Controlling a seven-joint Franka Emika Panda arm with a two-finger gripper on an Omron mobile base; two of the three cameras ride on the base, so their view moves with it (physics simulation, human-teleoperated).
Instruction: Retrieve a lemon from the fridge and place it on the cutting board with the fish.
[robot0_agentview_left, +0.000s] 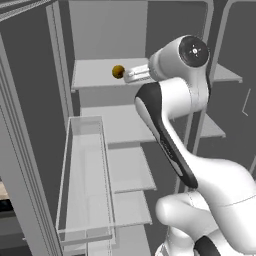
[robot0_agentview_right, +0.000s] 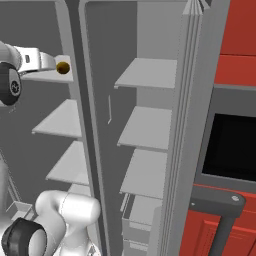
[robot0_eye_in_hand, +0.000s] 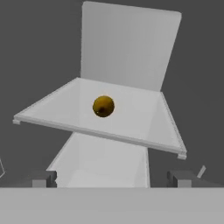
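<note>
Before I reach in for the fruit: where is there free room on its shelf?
The top shelf holds just the lemon near its middle; both sides and the front edge are bare. The open gripper faces it. The clear bin crowds lower left.

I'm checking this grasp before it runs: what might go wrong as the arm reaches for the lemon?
The lemon is round and sits loose on a smooth shelf; a nudge from the open gripper might roll it back or off the edge. The approach is nearly level with the shelf, so a finger may catch its front lip.
</note>
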